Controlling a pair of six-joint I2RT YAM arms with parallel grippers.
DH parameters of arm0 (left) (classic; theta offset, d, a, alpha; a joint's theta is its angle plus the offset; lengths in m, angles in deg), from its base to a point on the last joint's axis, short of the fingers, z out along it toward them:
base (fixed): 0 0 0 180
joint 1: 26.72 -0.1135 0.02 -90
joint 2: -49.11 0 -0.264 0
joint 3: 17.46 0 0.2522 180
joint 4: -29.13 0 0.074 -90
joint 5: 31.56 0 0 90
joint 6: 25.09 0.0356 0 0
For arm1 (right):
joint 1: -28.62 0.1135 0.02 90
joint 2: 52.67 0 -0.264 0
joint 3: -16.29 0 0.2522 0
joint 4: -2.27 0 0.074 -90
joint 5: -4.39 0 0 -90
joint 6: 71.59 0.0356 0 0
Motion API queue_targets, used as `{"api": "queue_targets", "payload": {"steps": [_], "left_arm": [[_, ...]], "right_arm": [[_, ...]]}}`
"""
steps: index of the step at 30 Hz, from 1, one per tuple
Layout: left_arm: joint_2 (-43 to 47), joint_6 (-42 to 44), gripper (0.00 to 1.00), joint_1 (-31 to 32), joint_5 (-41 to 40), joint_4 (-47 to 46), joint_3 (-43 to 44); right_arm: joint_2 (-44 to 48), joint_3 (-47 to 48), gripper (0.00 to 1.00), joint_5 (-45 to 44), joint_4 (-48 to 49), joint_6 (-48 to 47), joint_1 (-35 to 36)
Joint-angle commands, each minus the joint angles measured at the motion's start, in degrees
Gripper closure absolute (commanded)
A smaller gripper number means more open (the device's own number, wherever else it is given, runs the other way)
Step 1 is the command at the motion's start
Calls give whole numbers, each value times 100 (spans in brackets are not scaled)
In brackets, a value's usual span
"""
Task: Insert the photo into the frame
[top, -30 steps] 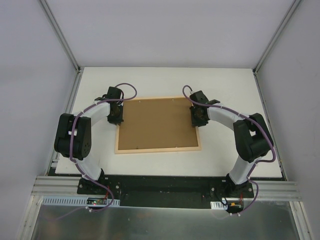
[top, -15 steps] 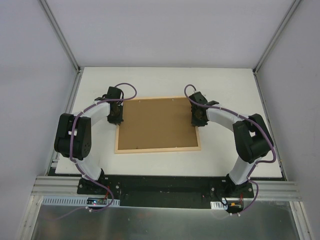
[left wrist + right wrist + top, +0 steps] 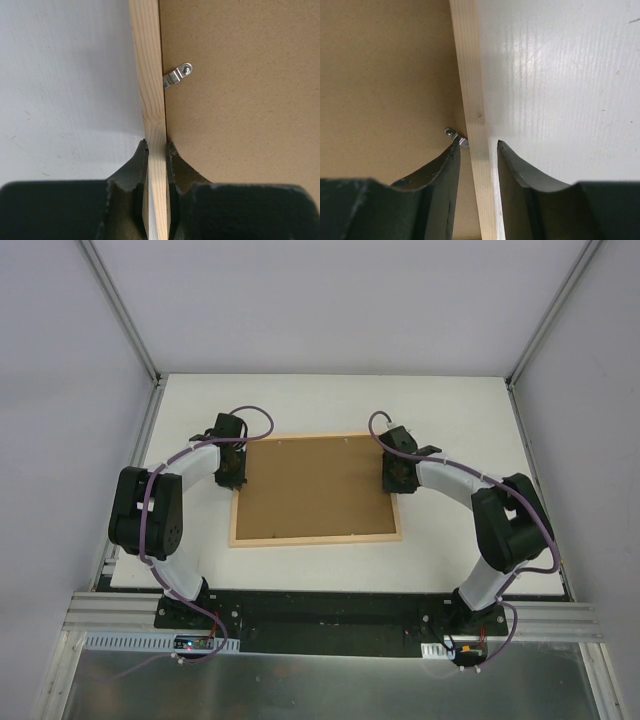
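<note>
Left gripper (image 3: 156,147) is pinching the frame (image 3: 147,75) on its left strip of pale, grained wood, your fingers tight against both sides. Just beside that strip, a small bent metal clip (image 3: 177,75) sits on the board (image 3: 315,485), which is flat, matte brown fibre. You see the frame lying back-up on the white table (image 3: 330,400), long axis left to right. Right gripper (image 3: 477,145) straddles the right strip with jaws spread, a gap on each side. You cannot see the photo; the board covers the whole opening.
</note>
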Motion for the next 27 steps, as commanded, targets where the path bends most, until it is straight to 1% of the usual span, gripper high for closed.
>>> {"api": "queue_targets", "payload": {"steps": [1,5,7,16,20,22,24,27], "left_arm": [[114,265,100,-22,-38,106,94],[97,257,100,-22,-29,97,94],[88,257,100,-22,-20,97,103],[79,257,100,-22,-3,97,130],[62,265,100,-22,-12,97,138],[53,265,100,-22,-12,106,156],[53,257,100,-22,-20,106,138],[35,265,100,-22,-12,106,147]], "right_arm": [[244,33,61,277,143,-531,-21],[43,199,57,330,-14,-760,-30],[-98,314,57,278,-128,-830,-21],[-538,604,59,269,-296,-954,-4],[-565,587,62,242,-305,-954,-13],[-530,561,63,260,-322,-954,-13],[-442,517,58,347,-322,-1147,-21],[-345,446,58,418,-314,-1226,-13]]}}
